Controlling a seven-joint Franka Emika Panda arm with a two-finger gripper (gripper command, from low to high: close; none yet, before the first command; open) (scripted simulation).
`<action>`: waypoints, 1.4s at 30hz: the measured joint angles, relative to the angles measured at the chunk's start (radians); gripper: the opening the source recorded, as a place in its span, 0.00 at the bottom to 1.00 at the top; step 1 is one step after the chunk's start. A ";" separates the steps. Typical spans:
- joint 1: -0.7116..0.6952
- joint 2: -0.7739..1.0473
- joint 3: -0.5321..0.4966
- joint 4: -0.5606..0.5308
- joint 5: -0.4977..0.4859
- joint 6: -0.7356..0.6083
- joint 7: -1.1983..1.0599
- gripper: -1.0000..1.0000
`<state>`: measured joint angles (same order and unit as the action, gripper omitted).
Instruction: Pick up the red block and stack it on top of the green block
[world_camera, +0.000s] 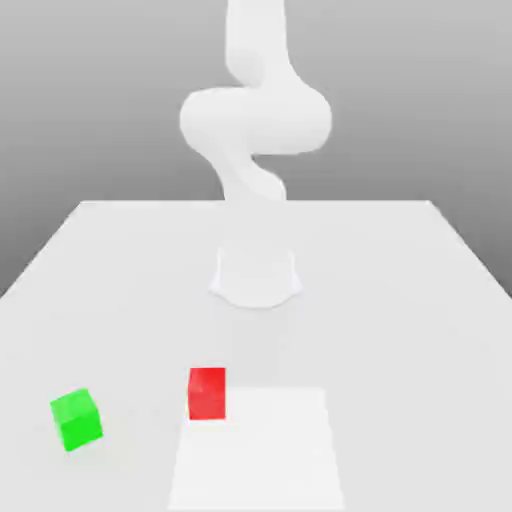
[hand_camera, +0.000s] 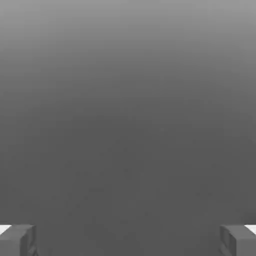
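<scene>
Toward the exterior view's left, a green cube-shaped block (world_camera: 77, 420) sits on the pale flat worktop (world_camera: 400, 350); the red cube-shaped block (world_camera: 207, 394) rests apart from it, at a white square patch's (world_camera: 260, 455) corner. In the hand view, the tool (hand_camera: 128, 242) stands wide, empty.

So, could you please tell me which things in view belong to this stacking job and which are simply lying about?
Part of the job:
- red block, to be lifted
- green block, to be stacked on

Lying about:
- white square patch on the table, near the red block
</scene>
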<state>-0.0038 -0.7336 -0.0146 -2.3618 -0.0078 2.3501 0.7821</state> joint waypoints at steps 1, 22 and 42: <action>-0.002 0.033 -0.007 -0.029 -0.004 0.024 -0.009 0.50; -0.065 0.828 -0.095 -0.510 0.070 0.617 -0.266 0.50; -0.163 0.679 -0.106 -0.478 -0.010 0.435 -0.119 0.00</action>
<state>-0.1668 -0.0550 -0.1210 -2.8401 -0.0179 2.7855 0.6630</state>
